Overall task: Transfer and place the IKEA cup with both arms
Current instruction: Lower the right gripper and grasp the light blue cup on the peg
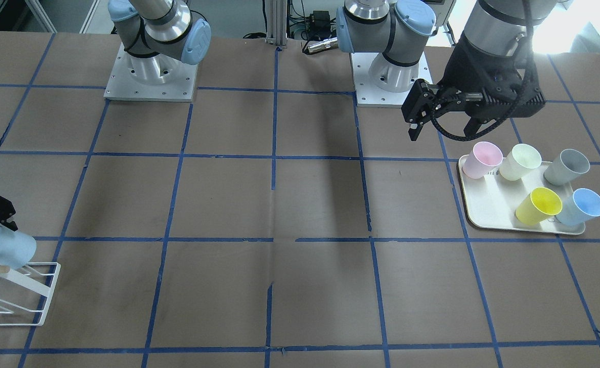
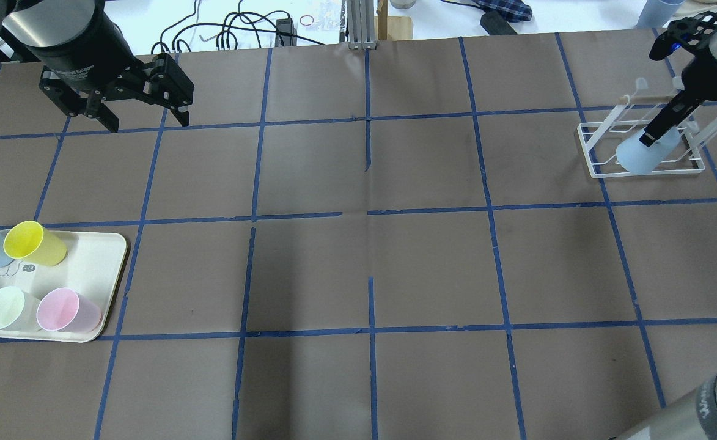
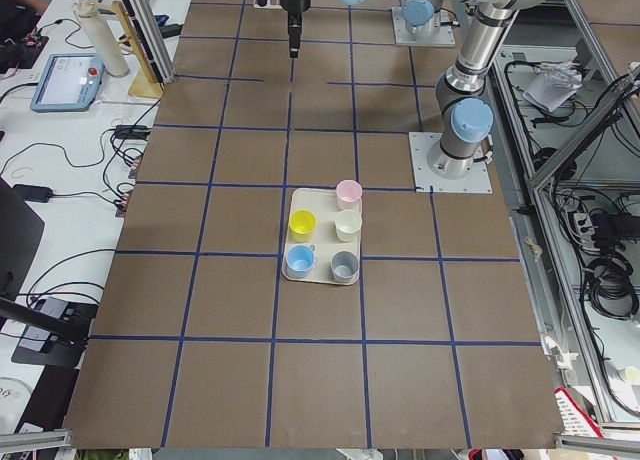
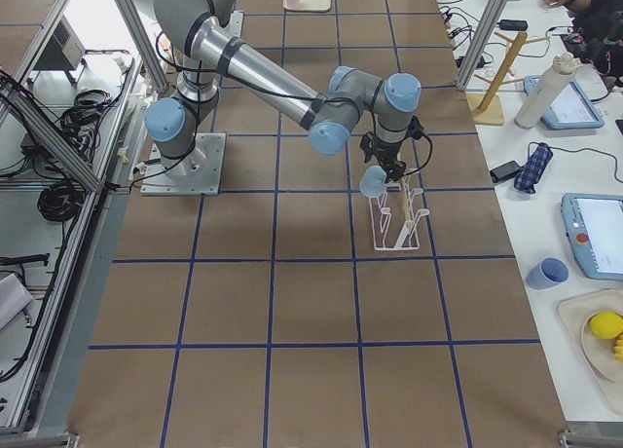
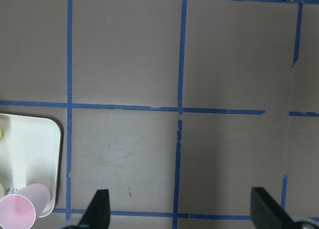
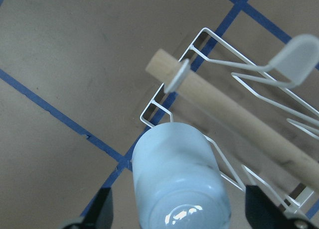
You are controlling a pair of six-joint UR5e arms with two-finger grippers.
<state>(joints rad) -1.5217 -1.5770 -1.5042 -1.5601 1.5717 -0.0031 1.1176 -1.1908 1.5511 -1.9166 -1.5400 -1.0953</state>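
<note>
Brown-papered bench (image 1: 300,204), ruled into squares by blue tape, carrying the tray and the rack. The right arm (image 4: 273,78) reaches out to the white wire rack (image 1: 50,294) at its own end of the bench. The left arm (image 1: 386,30) is held above bare bench just beside the cream tray (image 1: 489,204). The left gripper (image 2: 148,124) points down, its fingers (image 5: 99,209) spread wide with nothing between them.

Five cups stand upright on the tray: pink (image 1: 484,159), pale green (image 1: 520,161) and grey (image 1: 567,166) in the row nearer the robot, with yellow (image 1: 538,206) and light blue (image 1: 581,206) in the other.

The IKEA cup (image 6: 179,179) is on the rack, tilted and bottom-up (its base faces the wrist camera), beside the rack's wooden dowel (image 6: 224,109). The right gripper (image 6: 177,211) sits directly over it, and its fingers (image 6: 102,209) are spread on either side of the cup, with a gap showing at each flank.
</note>
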